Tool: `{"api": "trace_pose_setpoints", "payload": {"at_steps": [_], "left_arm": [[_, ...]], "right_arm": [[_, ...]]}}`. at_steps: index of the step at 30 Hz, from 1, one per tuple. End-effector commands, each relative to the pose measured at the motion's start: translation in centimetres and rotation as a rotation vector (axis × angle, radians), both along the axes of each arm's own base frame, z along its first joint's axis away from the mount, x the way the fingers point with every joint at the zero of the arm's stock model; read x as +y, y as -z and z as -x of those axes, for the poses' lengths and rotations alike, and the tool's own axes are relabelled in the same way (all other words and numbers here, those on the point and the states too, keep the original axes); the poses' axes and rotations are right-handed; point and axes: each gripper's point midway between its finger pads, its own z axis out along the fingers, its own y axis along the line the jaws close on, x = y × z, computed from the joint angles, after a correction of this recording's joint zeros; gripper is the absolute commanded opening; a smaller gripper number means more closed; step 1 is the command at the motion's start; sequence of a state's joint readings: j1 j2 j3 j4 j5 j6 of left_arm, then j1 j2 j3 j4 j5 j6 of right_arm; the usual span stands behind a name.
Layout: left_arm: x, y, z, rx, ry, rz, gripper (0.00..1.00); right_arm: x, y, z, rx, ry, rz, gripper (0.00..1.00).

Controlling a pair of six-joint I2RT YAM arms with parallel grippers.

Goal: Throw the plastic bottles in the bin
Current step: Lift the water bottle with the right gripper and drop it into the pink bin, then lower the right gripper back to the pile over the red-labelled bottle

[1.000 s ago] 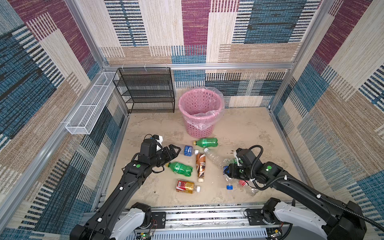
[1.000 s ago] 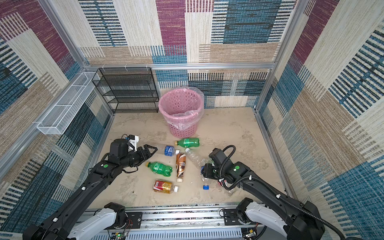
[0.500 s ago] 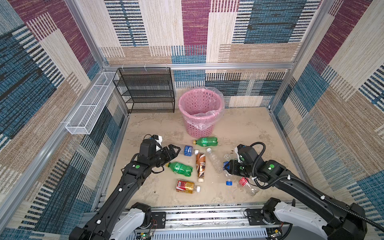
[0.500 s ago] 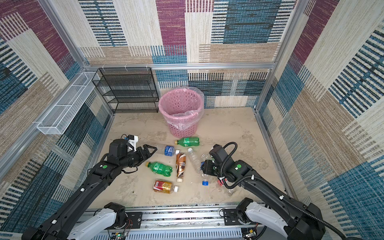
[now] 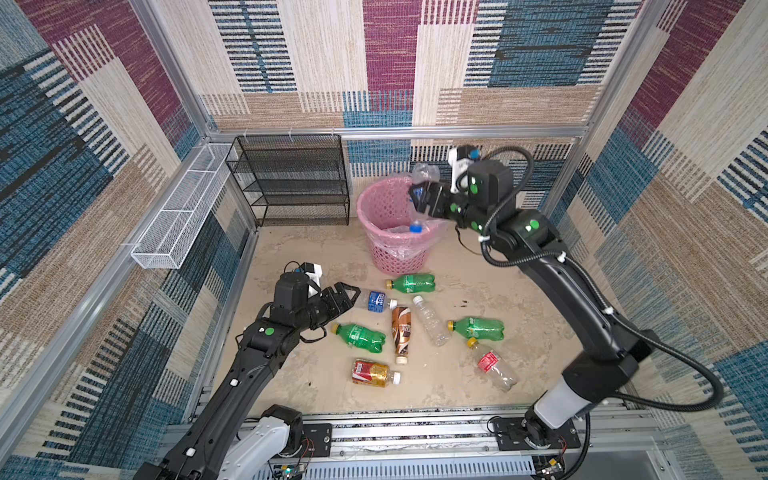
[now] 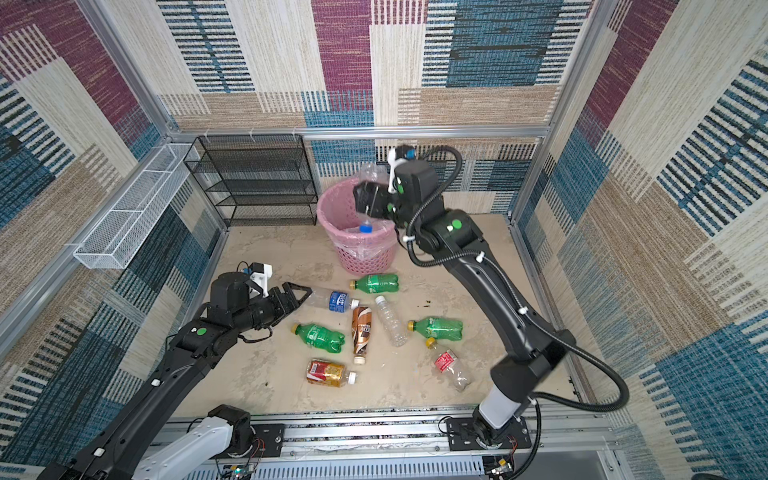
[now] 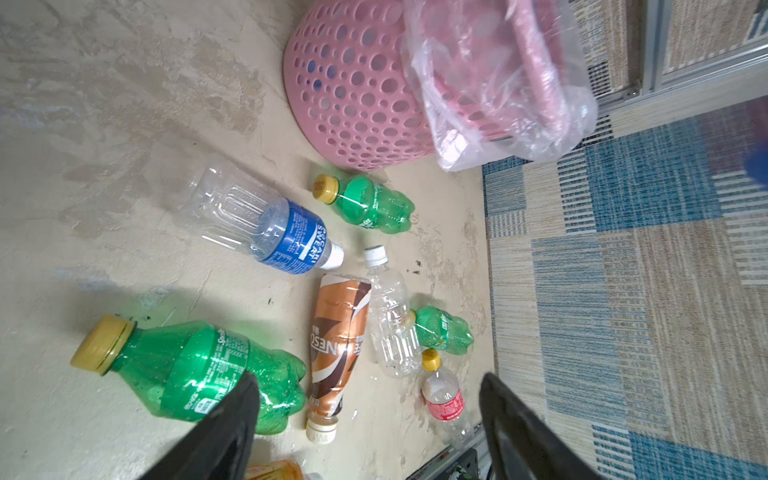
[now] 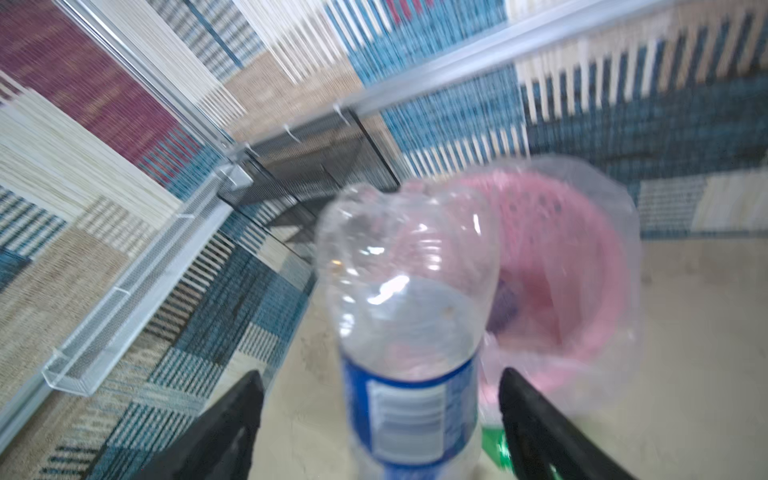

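Note:
My right gripper [image 5: 419, 199] [image 8: 379, 376] hangs open over the pink bin [image 5: 376, 195] [image 8: 561, 257]. A clear blue-labelled bottle [image 5: 424, 172] [image 8: 407, 291] stands cap-down between its jaws with a gap on each side, its blue cap [image 5: 414, 227] inside the rim. My left gripper [image 5: 351, 297] [image 7: 369, 378] is open and empty, low over the floor, just short of another blue-labelled bottle [image 5: 374, 300] [image 7: 270, 226]. Several more bottles lie on the floor: green ones [image 5: 411, 283] [image 5: 359, 336] [image 5: 478, 328], a brown coffee one [image 5: 402, 332], a clear one [image 5: 432, 322], a red-labelled one [image 5: 492, 365], a red-gold one [image 5: 372, 373].
A black mesh shelf rack [image 5: 291, 183] stands against the back wall, left of the bin. A long white wire tray [image 5: 178, 220] hangs on the left wall. Patterned walls close in the floor on three sides, and a metal rail [image 5: 415, 432] runs along the front.
My right arm has swung from the floor up over the bin with the blue-labelled bottle, and its jaws have opened off it. The left arm has moved only slightly.

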State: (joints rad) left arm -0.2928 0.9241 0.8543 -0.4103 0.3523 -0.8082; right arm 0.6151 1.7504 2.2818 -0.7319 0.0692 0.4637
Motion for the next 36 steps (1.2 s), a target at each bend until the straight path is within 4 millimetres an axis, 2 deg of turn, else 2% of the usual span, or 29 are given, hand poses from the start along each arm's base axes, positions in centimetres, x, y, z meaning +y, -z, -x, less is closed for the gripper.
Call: {"api": "trace_pose_setpoints", "payload": {"at_steps": [1, 5, 7, 16, 21, 27, 36], "left_arm": [[0.9, -0.8, 0.8, -0.025, -0.013, -0.051, 0.85], [1.4, -0.6, 0.9, -0.037, -0.037, -0.061, 0.85], [1.3, -0.2, 0.9, -0.027, -0.030, -0.059, 0.85], [0.6, 1.7, 0.7, 0.021, -0.003, -0.043, 0.84], [0.5, 2.0, 0.6, 0.031, 0.003, -0.050, 0.84], [0.5, 2.5, 0.7, 0.039, 0.001, -0.044, 0.84], [0.8, 3.8, 1.5, 0.062, -0.008, -0.047, 0.84]], "right_arm": [[-2.5, -2.6, 0.6, -0.050, 0.083, 0.073, 0.97], [-4.6, -1.9, 2.8, -0.076, 0.112, 0.046, 0.97], [-6.0, 0.0, 4.0, -0.056, 0.142, 0.056, 0.96], [-9.3, 14.6, 7.0, 0.245, 0.172, 0.173, 0.93], [-10.3, 20.3, 8.9, 0.364, 0.168, 0.197, 0.91], [-11.2, 25.2, 11.0, 0.473, 0.160, 0.228, 0.90], [-11.6, 30.4, 13.7, 0.613, 0.118, 0.267, 0.91]]}}
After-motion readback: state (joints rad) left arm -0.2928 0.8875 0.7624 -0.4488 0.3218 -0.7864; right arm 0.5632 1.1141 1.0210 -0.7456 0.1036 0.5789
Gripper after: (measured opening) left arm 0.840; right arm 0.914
